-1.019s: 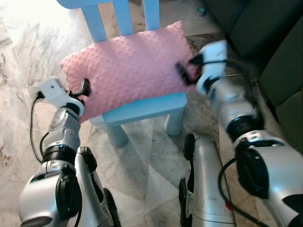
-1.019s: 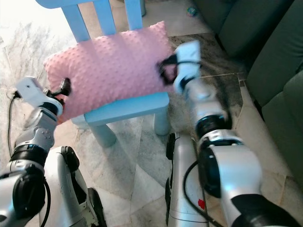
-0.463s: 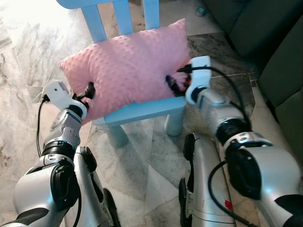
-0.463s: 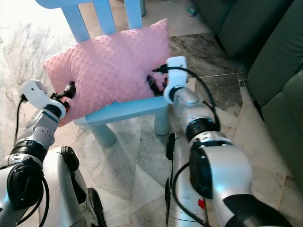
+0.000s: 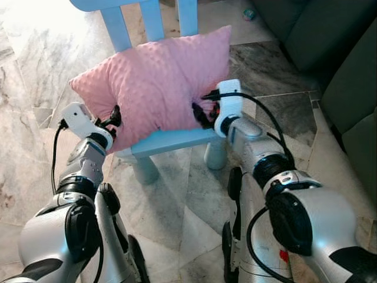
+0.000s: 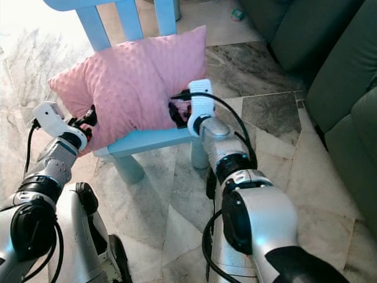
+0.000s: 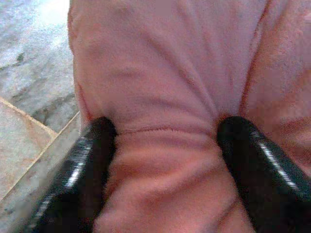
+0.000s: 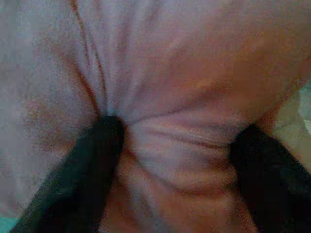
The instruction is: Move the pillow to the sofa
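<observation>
Pillow (image 5: 156,82) is pressed at both ends on the blue chair (image 5: 177,138), centre frame: left pincer (image 5: 113,117) and right pincer (image 5: 202,112) each pushing into fabric, fingers still apart. Sofa (image 5: 330,53), upper right, isn't reached yet; lift and carry are left.

Blue chair (image 5: 177,138) on marble floor (image 5: 177,212)

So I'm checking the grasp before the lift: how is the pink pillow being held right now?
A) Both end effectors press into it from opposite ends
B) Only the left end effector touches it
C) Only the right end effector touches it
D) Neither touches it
A: the left end effector and right end effector each dig into opposite ends of the pillow, bunching fabric between their fingers on the blue chair.
</observation>
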You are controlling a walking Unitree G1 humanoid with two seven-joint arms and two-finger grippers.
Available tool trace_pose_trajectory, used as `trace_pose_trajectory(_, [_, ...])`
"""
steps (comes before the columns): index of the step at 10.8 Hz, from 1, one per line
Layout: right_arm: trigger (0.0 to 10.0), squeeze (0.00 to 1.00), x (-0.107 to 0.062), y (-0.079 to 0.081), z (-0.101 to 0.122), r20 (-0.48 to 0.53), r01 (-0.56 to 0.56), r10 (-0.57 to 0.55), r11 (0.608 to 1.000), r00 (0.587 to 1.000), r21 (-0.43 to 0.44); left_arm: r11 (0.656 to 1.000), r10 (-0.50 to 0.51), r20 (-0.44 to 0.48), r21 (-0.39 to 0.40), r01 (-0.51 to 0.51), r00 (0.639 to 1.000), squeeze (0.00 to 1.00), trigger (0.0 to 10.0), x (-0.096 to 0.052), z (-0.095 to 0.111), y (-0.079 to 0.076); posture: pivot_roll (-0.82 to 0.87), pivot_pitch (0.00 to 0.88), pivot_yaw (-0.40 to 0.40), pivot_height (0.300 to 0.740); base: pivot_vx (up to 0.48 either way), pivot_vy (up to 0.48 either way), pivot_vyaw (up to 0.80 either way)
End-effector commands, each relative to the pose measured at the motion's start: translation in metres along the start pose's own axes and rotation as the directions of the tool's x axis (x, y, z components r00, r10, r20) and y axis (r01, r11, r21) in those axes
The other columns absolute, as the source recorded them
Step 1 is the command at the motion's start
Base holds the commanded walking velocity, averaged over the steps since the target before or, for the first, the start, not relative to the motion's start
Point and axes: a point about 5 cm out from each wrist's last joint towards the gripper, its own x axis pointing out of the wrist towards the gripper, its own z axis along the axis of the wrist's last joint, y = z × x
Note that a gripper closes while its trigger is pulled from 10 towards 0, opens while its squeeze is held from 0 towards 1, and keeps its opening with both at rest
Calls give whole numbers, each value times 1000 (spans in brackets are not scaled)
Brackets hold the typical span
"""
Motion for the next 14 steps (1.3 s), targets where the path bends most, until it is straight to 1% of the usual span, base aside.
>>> trace_pose_trajectory(1, [0,0,0,17,-25,-94,-64,64,998,994,5,1000,-11,-95,4,12,995,0,0,-4,-23,1,-104,414,-5,397,0,0,0])
trace_pose_trajectory(4, [0,0,-2,13,-31,-104,-58,57,998,993,-7,1000,-12,-90,7,12,996,0,0,-5,-24,2,-104,416,-7,397,0,0,0])
trace_pose_trajectory(5, [0,0,-3,11,-32,-106,-46,46,999,993,-5,1000,-4,-88,23,6,996,0,0,-6,-24,4,-104,416,-7,397,0,0,0])
trace_pose_trajectory(8, [0,0,-4,9,-35,-109,-41,39,999,993,-9,999,9,-82,33,-7,997,0,0,-8,-26,9,-104,418,-8,397,0,0,0])
trace_pose_trajectory(11, [0,0,-4,9,-35,-102,-30,29,1000,994,-6,999,15,-72,46,-12,997,0,0,-8,-25,10,-102,419,-9,397,0,0,0])
trace_pose_trajectory(14, [0,0,-5,5,-35,-97,-15,14,1000,995,-9,998,33,-54,61,-30,998,0,0,-10,-23,14,-104,419,-12,397,0,0,0])
